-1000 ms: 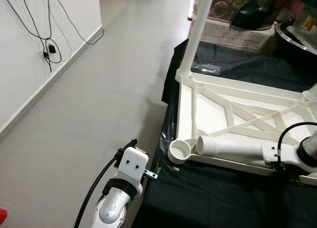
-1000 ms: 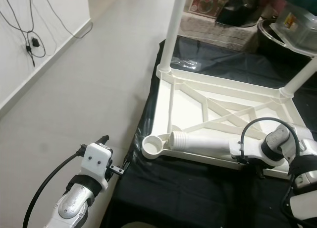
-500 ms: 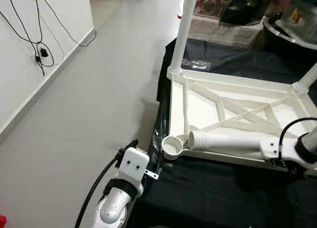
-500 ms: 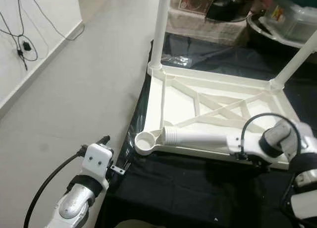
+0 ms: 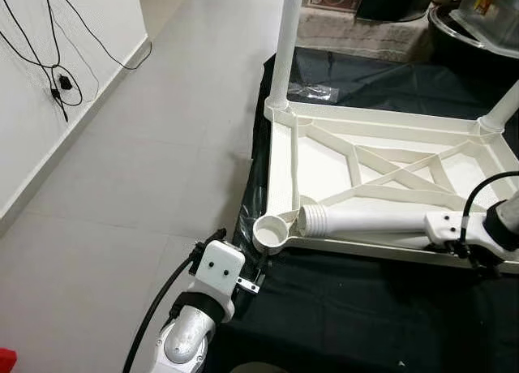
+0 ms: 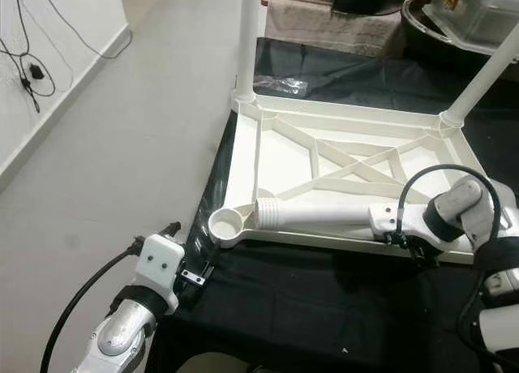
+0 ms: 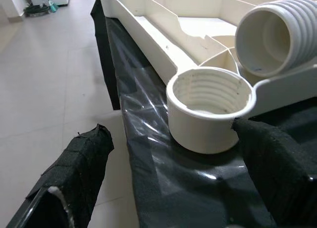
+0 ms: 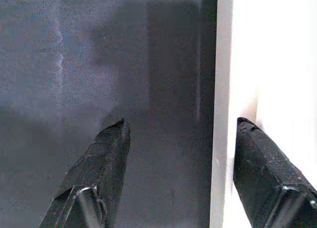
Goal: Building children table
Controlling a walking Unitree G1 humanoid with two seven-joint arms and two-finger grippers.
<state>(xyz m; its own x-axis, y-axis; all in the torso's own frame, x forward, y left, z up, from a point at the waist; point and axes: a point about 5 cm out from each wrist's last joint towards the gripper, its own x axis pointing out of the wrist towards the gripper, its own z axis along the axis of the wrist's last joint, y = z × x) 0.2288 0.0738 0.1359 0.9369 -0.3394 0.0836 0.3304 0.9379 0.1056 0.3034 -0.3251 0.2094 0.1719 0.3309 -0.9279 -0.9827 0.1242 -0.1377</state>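
Observation:
A white children's table top [image 5: 323, 160] lies upside down on a black-covered surface [image 5: 357, 308]. Two white legs stand upright in its far corners [image 5: 285, 40] [image 5: 504, 109]. A loose leg [image 5: 365, 223] lies along the near rail, its threaded end beside the empty near-left corner socket [image 5: 272, 232]. My left gripper [image 7: 168, 131] is open just short of that socket [image 7: 205, 109], one finger [image 7: 270, 158] against its wall. My right gripper [image 8: 183, 125] is open at the leg's far end, a white edge [image 8: 225, 89] beside one finger.
Grey tiled floor [image 5: 122, 170] stretches to the left, up to a white wall with hanging cables [image 5: 57, 73]. A clear plastic bag [image 5: 312, 91] lies on the cloth behind the table top. Dark pots and a box [image 5: 478, 16] crowd the back right.
The whole picture has shifted as the camera moved. The table's near-left corner now lies a little closer to my left arm. The loose leg keeps its place on the rail.

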